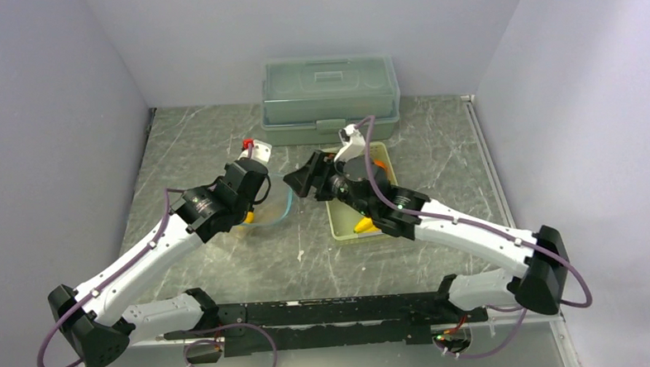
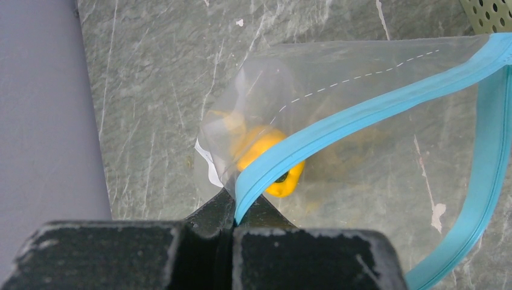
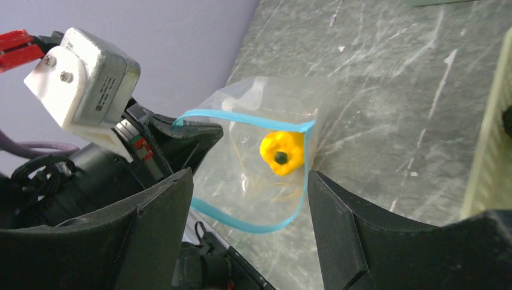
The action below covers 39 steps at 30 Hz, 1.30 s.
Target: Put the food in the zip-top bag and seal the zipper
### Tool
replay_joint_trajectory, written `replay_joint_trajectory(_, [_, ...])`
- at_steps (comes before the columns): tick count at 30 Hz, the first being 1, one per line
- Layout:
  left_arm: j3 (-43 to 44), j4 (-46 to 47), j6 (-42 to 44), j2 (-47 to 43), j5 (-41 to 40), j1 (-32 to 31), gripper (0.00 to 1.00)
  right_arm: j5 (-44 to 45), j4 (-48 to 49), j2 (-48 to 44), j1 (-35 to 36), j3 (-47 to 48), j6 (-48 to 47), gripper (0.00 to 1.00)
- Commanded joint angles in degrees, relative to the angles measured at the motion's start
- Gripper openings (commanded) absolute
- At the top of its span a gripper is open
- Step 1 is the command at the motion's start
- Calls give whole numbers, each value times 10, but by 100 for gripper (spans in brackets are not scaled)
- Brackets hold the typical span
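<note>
The clear zip-top bag (image 1: 275,209) lies on the table between the arms with its mouth open. My left gripper (image 2: 235,208) is shut on one end of the teal zipper (image 2: 362,112) and holds that rim up. The yellow pepper (image 2: 268,160) lies inside the bag and also shows in the right wrist view (image 3: 282,152). My right gripper (image 3: 247,199) is open and empty, facing the bag's mouth (image 3: 265,151) a short way off. In the top view it (image 1: 298,180) sits right of the bag. An orange ball (image 1: 379,160) and yellow bananas (image 1: 362,225) lie in the basket.
The pale green slotted basket (image 1: 340,220) stands right of the bag, mostly under my right arm. The large translucent green lidded box (image 1: 330,96) stands at the back. Grey walls close in the left, back and right.
</note>
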Motion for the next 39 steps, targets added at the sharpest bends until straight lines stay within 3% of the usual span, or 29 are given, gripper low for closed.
replay_joint_trajectory(1, [9, 15, -5, -7, -3, -2, 1, 43, -46, -57, 2, -15, -35, 73])
replay_joint_trajectory(8, [7, 17, -5, -12, -4, -2, 1, 85, -135, -103, -32, -16, -95, 73])
replay_joint_trajectory(20, [6, 19, -3, -8, 1, -2, 1, 20, -263, -61, -167, 2, -193, 75])
replay_joint_trajectory(39, [6, 17, -3, -8, 2, -2, 1, 5, -264, 126, -255, 13, -236, 79])
